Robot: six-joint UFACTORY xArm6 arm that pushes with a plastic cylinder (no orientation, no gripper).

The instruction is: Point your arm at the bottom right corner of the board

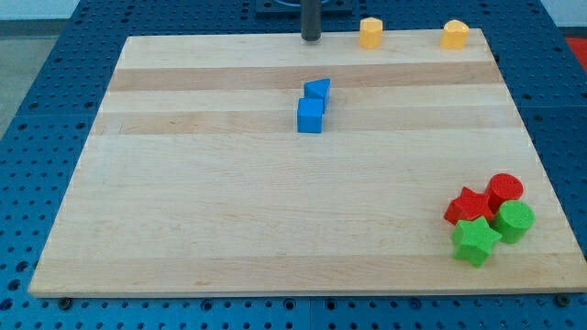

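Rod tip [311, 39] sits at the view's top edge of the wooden board [229, 211], no fingers on this arm to read, well apart from the bottom right corner where a red cylinder [505, 190], red block [469, 205], green cylinder [515, 220] and green star [475, 241] huddle touching; blue cube [310, 116] and blue block [317, 89] sit below the tip, two yellow blocks [371, 32] [456, 34] to its right

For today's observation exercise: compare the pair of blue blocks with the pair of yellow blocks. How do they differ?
The blue cube and the smaller-looking blue block sit touching, mid-board; the yellow block and the other yellow block stand well apart along the board's top edge. The blue ones look angular, the yellow ones rounder-edged. My tip is nearer the yellow one. Both pairs lie far from the bottom-right corner.
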